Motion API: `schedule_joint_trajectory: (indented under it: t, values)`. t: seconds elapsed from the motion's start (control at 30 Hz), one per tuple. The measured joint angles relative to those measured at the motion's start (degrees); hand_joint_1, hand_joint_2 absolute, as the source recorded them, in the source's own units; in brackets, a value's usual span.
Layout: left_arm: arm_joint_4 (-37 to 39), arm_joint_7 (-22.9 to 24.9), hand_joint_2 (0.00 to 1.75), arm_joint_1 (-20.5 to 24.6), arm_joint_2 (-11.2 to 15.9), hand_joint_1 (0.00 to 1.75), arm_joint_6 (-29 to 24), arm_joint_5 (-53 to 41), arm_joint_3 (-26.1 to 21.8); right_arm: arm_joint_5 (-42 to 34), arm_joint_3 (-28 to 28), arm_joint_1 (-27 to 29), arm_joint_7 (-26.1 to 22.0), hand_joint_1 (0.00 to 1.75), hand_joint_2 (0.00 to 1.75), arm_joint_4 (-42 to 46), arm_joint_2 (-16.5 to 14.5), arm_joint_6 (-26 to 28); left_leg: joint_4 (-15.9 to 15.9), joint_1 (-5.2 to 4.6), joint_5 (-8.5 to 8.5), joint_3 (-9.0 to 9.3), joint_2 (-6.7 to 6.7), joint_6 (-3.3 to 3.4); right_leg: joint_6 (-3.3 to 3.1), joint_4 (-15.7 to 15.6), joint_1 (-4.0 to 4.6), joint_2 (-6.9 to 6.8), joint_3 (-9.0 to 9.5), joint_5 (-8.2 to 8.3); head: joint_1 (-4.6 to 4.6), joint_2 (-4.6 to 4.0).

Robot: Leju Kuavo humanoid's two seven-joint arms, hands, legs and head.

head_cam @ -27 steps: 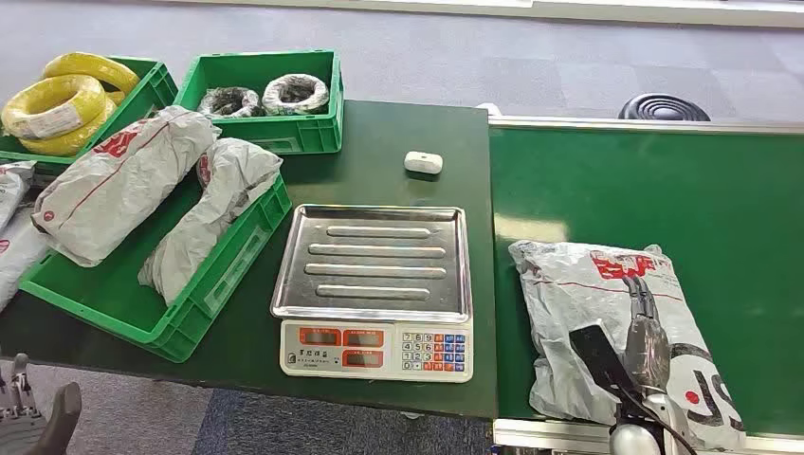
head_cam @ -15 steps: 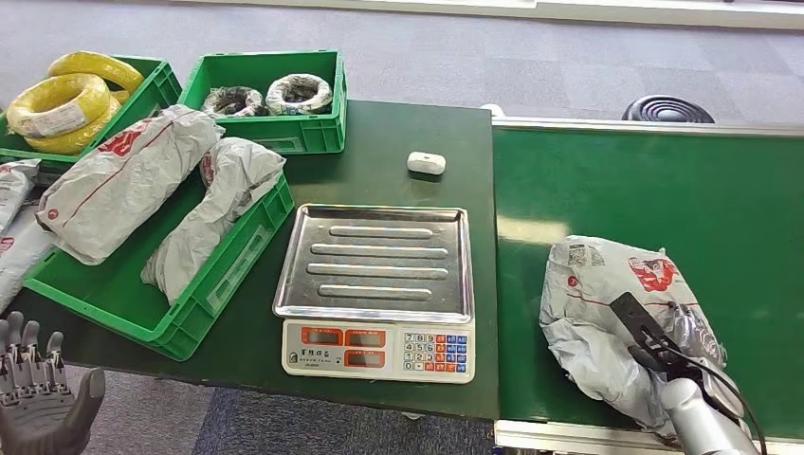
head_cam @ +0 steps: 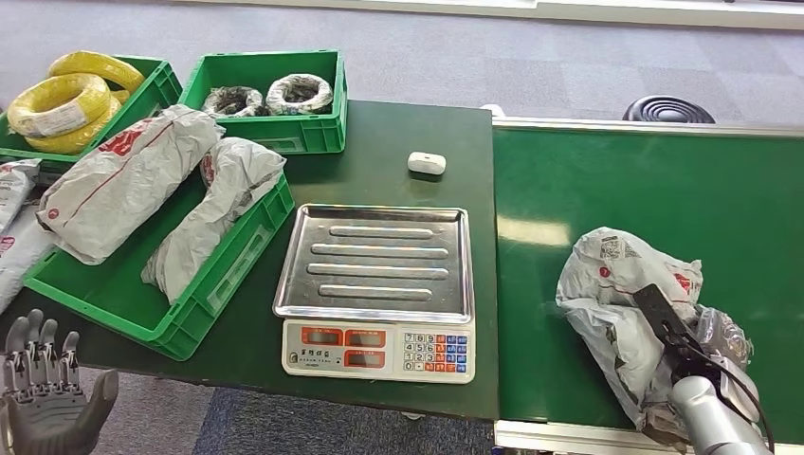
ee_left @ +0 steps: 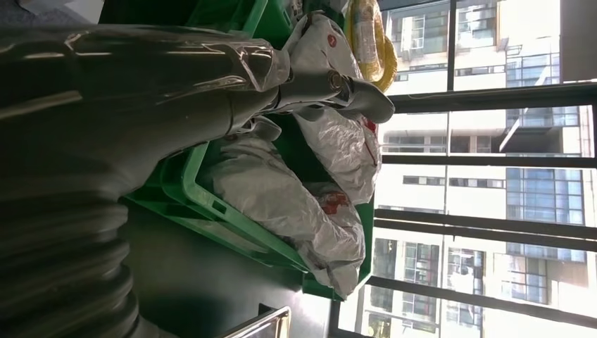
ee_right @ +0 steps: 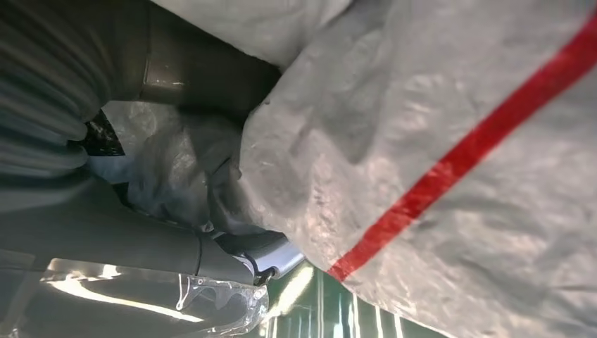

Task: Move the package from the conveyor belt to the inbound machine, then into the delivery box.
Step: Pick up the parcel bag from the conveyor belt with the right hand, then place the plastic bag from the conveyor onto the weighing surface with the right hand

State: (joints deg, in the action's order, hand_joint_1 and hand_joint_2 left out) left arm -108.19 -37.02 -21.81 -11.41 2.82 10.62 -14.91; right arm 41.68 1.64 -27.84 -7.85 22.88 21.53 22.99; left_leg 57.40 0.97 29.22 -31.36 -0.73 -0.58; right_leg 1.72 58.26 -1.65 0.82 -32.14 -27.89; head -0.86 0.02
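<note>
Now the right hand (head_cam: 697, 353) clutches the crumpled grey plastic package (head_cam: 621, 313) right of the ribbed steel scale (head_cam: 374, 263); left hand (head_cam: 47, 398) fingers spread.

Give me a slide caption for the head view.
Right hand grips the package on the conveyor belt, beside the scale.

Bare green conveyor belt (head_cam: 607, 180) open between the crumpled package (head_cam: 621, 313) and the scale's steel tray (head_cam: 374, 261), small white device (head_cam: 426, 163) lying beyond it, green crate (head_cam: 161, 318) packed with 2 bags (head_cam: 161, 199) crowding the table's (head_cam: 398, 128) left side
</note>
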Motion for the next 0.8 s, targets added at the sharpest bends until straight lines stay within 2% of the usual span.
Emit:
schedule_joint_trajectory:
  t: [0.07,0.17,0.2,0.27,0.43,0.53,0.67,0.8]
  values:
    - [0.0,0.2,1.75,0.0,-0.6,0.00,0.9,-0.3,-0.5,-3.4,1.3,0.4,-6.1,1.75,1.75,0.8,-0.4,3.1,0.0,0.01,0.00,-0.05,0.00,0.00,0.00,0.0,0.01,0.00,-0.03,0.00,0.01,0.00]
    - [-0.1,0.5,1.75,0.0,-1.7,0.00,2.9,-1.0,-1.4,-12.8,5.0,2.6,-20.7,1.75,1.75,6.9,-1.9,7.4,0.0,0.01,0.00,-0.10,-0.01,0.00,0.00,0.0,0.01,-0.01,-0.06,-0.01,0.01,0.00]
    - [-0.1,0.5,1.75,0.0,-1.9,0.00,3.6,-1.1,-1.7,-15.5,6.0,3.8,-23.9,1.75,1.75,10.6,-2.6,7.9,0.0,0.02,0.00,-0.11,-0.03,0.00,0.00,0.0,0.01,-0.02,-0.06,-0.01,0.00,0.00]
    - [-0.1,0.5,1.75,0.1,-2.1,0.00,4.7,-1.2,-2.0,-19.6,6.9,6.5,-26.7,1.75,1.75,19.6,-4.1,8.1,0.0,0.02,0.00,-0.15,-0.05,0.00,-0.01,0.0,0.02,-0.05,-0.08,-0.02,0.01,0.00]
    - [0.3,0.0,1.75,1.1,-2.0,0.00,6.5,-1.8,-2.2,-22.1,4.2,9.0,-25.0,1.75,1.75,39.8,-7.0,7.5,0.0,0.02,-0.01,-0.18,0.04,-0.01,-0.02,0.0,0.02,0.00,-0.10,-0.01,0.01,0.00]
    - [1.1,-0.3,1.75,2.5,-1.1,0.00,6.6,-1.9,-1.8,-19.7,-1.0,6.1,-23.2,1.75,1.75,45.5,-8.6,2.2,0.0,0.03,-0.05,-0.15,0.14,-0.06,-0.06,0.1,0.03,0.09,-0.07,0.04,0.02,0.00]
    - [3.4,-1.5,1.75,5.3,1.2,0.00,5.8,-1.8,0.1,-12.1,-13.4,-3.6,-18.3,1.75,1.75,43.9,-12.9,-12.6,0.0,0.09,-0.17,0.03,0.40,-0.22,-0.19,0.2,0.08,0.34,-0.15,0.14,0.01,0.00]
    - [5.4,-2.6,1.75,7.5,3.4,0.00,4.8,-1.8,2.7,-7.0,-24.7,-12.7,-15.8,1.75,1.75,36.3,-20.4,-18.5,0.0,0.23,-0.34,-0.03,0.09,-0.35,-0.26,0.2,0.23,0.15,-0.21,0.16,0.02,0.00]
